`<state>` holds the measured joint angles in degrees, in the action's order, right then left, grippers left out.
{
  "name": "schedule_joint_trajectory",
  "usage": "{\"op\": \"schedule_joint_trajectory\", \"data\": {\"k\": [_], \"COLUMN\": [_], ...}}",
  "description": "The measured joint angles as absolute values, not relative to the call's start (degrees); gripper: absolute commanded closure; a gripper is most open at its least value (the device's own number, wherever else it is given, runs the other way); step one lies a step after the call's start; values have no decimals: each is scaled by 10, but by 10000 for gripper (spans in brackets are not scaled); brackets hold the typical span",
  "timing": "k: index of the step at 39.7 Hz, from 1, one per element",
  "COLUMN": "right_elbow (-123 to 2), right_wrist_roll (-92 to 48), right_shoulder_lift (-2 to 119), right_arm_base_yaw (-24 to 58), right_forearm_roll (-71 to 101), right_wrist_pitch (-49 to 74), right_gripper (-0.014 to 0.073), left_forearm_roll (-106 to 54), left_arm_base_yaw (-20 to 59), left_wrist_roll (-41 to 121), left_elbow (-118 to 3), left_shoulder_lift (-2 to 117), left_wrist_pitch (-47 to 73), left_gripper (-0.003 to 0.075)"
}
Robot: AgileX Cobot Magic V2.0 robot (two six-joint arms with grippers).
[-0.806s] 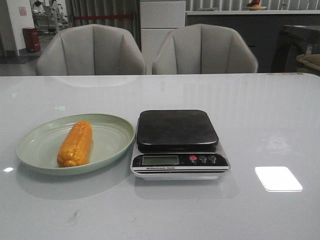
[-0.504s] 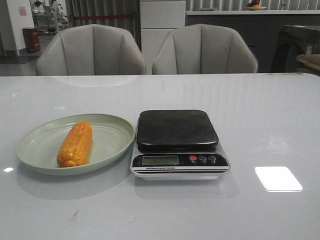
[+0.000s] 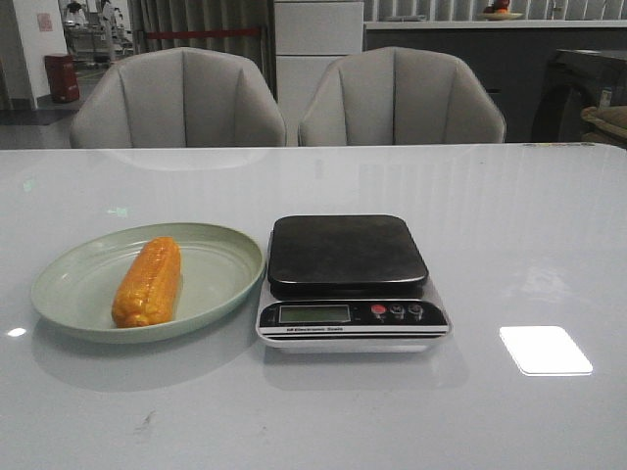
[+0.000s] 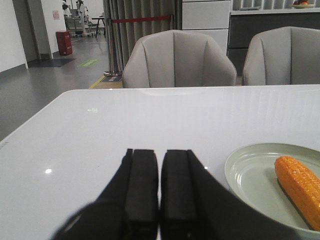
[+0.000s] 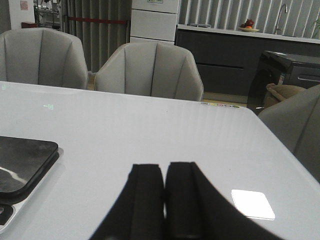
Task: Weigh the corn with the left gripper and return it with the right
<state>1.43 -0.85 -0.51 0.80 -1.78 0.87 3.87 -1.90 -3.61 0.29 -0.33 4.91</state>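
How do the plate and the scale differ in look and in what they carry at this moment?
The plate is round, pale green and shallow-rimmed; the scale is squarish, with a dark glossy platform and a silver front strip holding a display and buttons. The plate holds the corn, lying lengthwise on it; the scale's platform holds nothing. The plate sits on the left, the scale just to its right. Both rest flat on the white table.
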Motion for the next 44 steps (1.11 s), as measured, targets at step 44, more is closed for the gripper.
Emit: {"op": "schedule_joint_trajectory", "data": {"k": [44], "right_elbow": [14], "right_wrist_roll": [-9], "right_shoulder_lift": [-5], "right_arm_base_yaw": [8], "right_forearm_roll": [-18], "right_wrist_pitch": [9], "right_gripper": [427], "left_forearm_roll": [-17], "left_arm_base_yaw": [49], "left_wrist_roll": [-38], "left_elbow": [-210], "left_shoulder_lift": [156], "left_wrist_pitch": [229], "left_gripper": [597]}}
